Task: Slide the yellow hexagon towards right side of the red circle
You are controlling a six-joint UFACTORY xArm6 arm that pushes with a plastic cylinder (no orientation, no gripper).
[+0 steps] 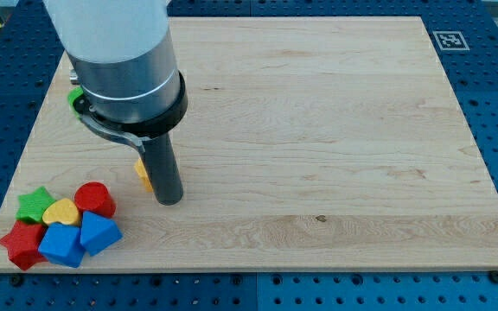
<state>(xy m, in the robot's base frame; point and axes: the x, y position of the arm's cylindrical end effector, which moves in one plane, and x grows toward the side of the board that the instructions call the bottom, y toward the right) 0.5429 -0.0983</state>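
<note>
The yellow hexagon (143,174) lies left of centre on the wooden board, mostly hidden behind my rod; only its left edge shows. My tip (170,201) rests on the board just right of and slightly below it, touching or nearly touching. The red circle (95,199) stands to the lower left, a short way left of the hexagon and my tip.
A cluster sits at the board's bottom left: a green star (35,205), a yellow heart (60,212), a red star (22,244), and two blue blocks (61,244) (98,232). A green block (76,97) peeks out behind the arm at the left edge.
</note>
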